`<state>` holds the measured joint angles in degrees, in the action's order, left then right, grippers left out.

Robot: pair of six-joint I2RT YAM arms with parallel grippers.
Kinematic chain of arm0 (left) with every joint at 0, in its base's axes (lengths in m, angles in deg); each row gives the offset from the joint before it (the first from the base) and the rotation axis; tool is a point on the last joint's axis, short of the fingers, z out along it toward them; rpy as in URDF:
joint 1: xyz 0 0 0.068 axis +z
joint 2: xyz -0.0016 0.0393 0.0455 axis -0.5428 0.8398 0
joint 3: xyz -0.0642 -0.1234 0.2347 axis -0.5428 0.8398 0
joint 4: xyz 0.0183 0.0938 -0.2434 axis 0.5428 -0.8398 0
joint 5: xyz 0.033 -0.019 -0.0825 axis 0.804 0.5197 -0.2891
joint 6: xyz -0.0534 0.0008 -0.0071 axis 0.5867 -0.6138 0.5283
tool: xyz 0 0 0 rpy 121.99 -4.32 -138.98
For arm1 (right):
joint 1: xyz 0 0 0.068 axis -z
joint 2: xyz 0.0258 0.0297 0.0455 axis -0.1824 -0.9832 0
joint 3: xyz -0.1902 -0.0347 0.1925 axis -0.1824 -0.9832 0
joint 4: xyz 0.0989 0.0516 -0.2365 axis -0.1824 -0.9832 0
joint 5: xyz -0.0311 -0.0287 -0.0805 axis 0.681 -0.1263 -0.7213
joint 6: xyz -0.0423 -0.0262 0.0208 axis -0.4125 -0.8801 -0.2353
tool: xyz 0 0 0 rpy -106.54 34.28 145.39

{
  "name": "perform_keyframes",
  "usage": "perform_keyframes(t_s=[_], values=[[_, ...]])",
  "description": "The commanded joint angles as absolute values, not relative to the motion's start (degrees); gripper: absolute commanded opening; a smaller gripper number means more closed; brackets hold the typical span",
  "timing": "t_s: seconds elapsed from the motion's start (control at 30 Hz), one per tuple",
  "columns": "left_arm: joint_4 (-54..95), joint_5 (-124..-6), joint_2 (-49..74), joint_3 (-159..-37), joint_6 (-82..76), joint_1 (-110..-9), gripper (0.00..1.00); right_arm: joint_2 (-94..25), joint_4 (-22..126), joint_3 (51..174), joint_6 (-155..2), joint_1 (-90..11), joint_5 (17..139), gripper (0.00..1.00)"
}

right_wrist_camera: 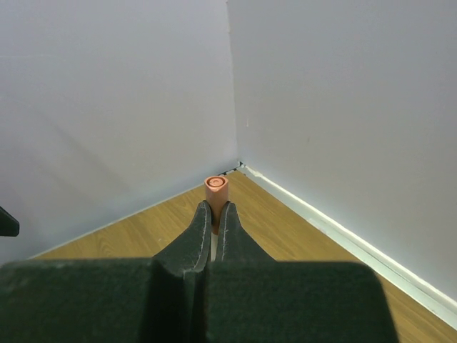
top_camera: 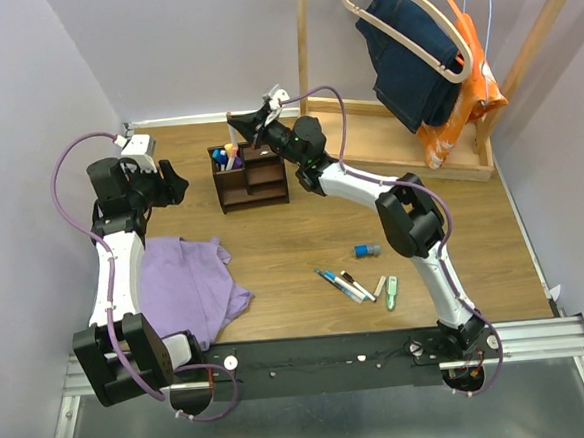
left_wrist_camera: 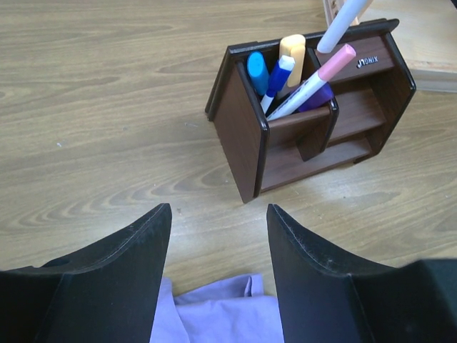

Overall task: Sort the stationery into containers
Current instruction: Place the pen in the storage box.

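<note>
The dark brown organiser (top_camera: 252, 178) (left_wrist_camera: 314, 121) stands at the back left of the table. Its tall left compartment holds a blue marker (left_wrist_camera: 257, 68), a yellow highlighter (left_wrist_camera: 293, 53) and a pink-capped white pen (left_wrist_camera: 318, 77). My right gripper (top_camera: 243, 122) (right_wrist_camera: 215, 207) hovers over the organiser's back, shut on a white pen with an orange end (right_wrist_camera: 216, 187). That pen's white barrel (left_wrist_camera: 344, 20) points down at the organiser. My left gripper (top_camera: 172, 181) (left_wrist_camera: 218, 214) is open and empty, left of the organiser. Loose pens (top_camera: 345, 284), a blue-grey cylinder (top_camera: 366, 249) and a pale green piece (top_camera: 391, 292) lie near the front right.
A purple cloth (top_camera: 186, 284) (left_wrist_camera: 221, 314) lies under and in front of the left gripper. The light wooden rack base (top_camera: 407, 141) with hanging jeans and an orange garment fills the back right. Walls meet in a corner behind the left gripper.
</note>
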<state>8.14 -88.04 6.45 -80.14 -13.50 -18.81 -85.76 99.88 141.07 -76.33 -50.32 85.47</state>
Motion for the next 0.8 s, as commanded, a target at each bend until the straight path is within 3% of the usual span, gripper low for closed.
perform_keyframes(t_s=[0.0,0.4,0.77], values=[[6.85,-88.06,5.02,-79.14,-14.29,-19.25,0.65,-88.97,102.25,140.73,-75.33,-51.03,86.14,0.01],[6.85,-87.8,5.99,-78.88,-14.56,-19.25,0.65,-92.05,101.9,141.96,-75.77,-50.94,85.7,0.0],[8.87,-89.11,7.75,-78.0,-14.03,-19.43,0.68,-88.63,105.67,132.04,-76.65,-51.11,84.91,0.01]])
